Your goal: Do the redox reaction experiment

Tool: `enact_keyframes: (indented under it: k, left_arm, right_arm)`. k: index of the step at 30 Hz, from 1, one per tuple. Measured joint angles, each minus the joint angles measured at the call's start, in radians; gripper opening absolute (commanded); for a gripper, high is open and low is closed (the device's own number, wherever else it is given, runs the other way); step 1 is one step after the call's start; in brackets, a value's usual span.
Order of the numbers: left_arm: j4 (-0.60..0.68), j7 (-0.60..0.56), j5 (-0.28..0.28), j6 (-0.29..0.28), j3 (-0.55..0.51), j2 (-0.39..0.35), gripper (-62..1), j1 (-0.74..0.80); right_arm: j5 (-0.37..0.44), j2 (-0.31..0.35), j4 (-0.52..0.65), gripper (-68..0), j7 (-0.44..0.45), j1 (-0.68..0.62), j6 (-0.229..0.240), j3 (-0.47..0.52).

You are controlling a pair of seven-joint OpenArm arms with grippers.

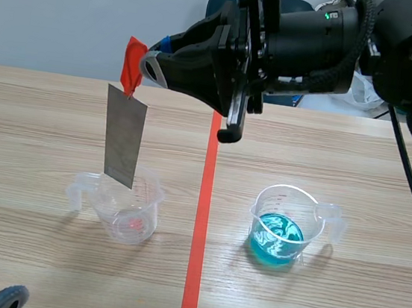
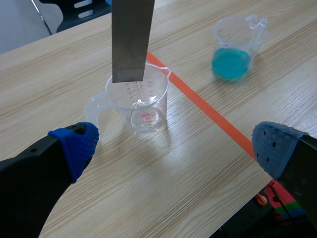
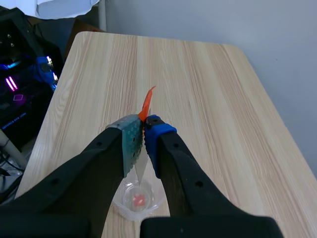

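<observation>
A grey metal strip [image 1: 124, 136] with an orange-red tape tab [image 1: 133, 65] hangs upright over the empty clear measuring cup [image 1: 128, 206], its lower end level with the cup's rim. My right gripper [image 1: 151, 64], reaching across from the right, is shut on the tab [image 3: 146, 105]. In the left wrist view the metal strip [image 2: 131, 39] hangs above the empty cup [image 2: 141, 99]. A second clear cup [image 1: 284, 225] holds blue liquid [image 2: 231, 63]. My left gripper [image 2: 173, 144] is open, low and near the table's front edge, short of the empty cup.
An orange-red tape line [image 1: 201, 221] runs down the table between the two cups. The table's near edge shows under the left gripper, with electronics [image 2: 277, 198] below it. Equipment [image 3: 20, 84] stands beside the table's end.
</observation>
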Motion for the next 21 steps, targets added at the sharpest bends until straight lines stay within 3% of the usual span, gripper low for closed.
enact_keyframes:
  k: [12,21]
  left_arm:
    - [0.000,0.000,0.000,0.000,0.000,0.000,1.4,0.000]
    - [0.000,0.000,0.000,0.000,0.000,0.000,1.4,0.000]
  right_arm:
    - [0.172,0.076,0.008,-66.5,-0.029,0.066,-0.005,0.000]
    - [0.219,0.103,0.028,-66.5,-0.029,0.087,-0.006,0.000]
